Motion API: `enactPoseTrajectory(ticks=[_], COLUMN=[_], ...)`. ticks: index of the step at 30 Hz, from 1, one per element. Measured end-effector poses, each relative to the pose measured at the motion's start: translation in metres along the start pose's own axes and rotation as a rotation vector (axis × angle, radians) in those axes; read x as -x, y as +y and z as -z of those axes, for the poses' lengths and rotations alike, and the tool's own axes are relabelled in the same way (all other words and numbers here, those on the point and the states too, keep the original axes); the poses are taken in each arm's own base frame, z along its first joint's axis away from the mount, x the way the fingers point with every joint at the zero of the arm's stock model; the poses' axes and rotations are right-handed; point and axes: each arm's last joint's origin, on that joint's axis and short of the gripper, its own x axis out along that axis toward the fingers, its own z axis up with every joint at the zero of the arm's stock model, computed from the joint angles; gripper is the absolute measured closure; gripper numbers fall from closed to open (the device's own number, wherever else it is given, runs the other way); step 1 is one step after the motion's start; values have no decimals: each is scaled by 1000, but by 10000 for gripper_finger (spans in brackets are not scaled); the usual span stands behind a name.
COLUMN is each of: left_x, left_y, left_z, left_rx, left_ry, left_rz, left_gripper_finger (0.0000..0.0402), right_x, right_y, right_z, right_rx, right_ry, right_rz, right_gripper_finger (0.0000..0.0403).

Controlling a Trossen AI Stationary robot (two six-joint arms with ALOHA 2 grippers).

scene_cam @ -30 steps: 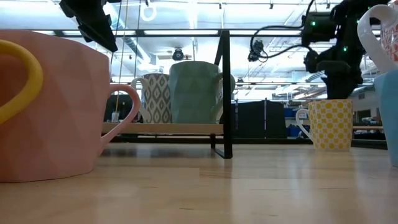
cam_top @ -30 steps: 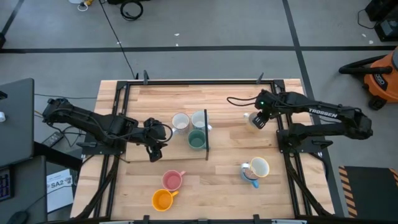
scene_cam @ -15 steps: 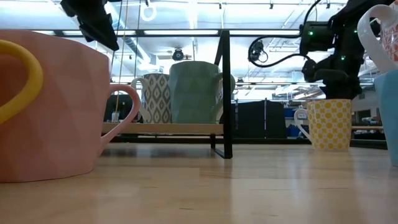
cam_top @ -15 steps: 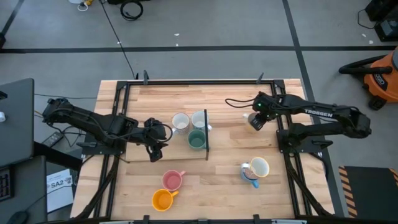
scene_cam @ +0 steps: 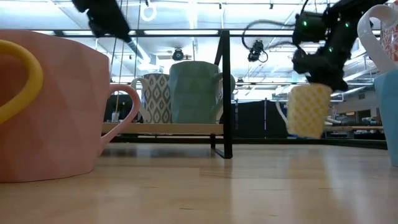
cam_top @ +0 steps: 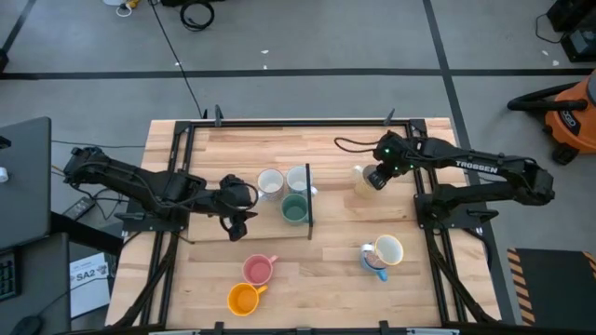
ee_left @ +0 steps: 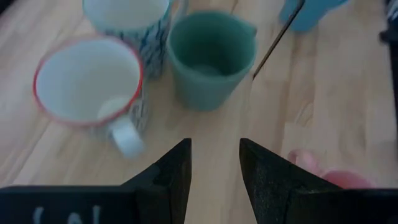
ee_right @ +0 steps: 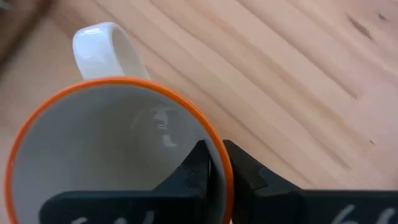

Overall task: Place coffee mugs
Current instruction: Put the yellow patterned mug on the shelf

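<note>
grey concrete floor surrounds the wooden table (cam_top: 335, 242), with an orange shop vacuum (cam_top: 570, 116) off to one side. on the table a black-framed rack (cam_top: 308, 200) has three mugs on it: a white mug (cam_top: 270, 182), a patterned mug (cam_top: 298, 177) and a teal-green mug (cam_top: 294, 208). a pink mug (cam_top: 258, 270) and an orange mug (cam_top: 242, 299) sit near the front edge, and a cream mug stacked on a blue mug (cam_top: 380, 253) sits front right.

the right gripper (cam_top: 374, 175) has its fingers pinched tight on the rim of the yellow checked mug (scene_cam: 309, 109), one finger inside and one outside, and the low view shows the mug off the wood and tilted. the left gripper (cam_top: 233, 207) hangs over the left part of the rack with its fingers (ee_left: 177, 168) spread and nothing between them.

the risk looks plain: a one-sided rim pinch lets the mug swing or slip, so a quick move might drop it on the table or clip the rack's upright. crowding is the other worry, since setting it down beside the three mugs could knock one, and the two arms may come close over the rack.

readable writing: "trossen" on the right arm (cam_top: 480, 167), and "sa2" on a sheet (cam_top: 86, 274) beside the table.
</note>
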Motion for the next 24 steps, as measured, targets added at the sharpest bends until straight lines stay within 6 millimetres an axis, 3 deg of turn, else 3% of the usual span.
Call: enactPoseTrajectory(ticks=[5,16,20,24], left_x=[1,13,16,14], left_y=[-6,-15,-10,0], left_z=[-13,-49,-60,-66], left_rx=[-62,-177,-162,-135], left_ry=[-136,-523,-615,-641], left_rz=[57,93,78,45], left_gripper_finger=[260,260,260,260], right_x=[27,115,129,129], right_y=[13,45,69,96], right_z=[-22,-72,-88,-103], right_rx=[20,108,204,307], right_ry=[-71,-352,-376,-365], right_rz=[-136,-311,-365,-404], right_gripper_finger=[369,369,369,369])
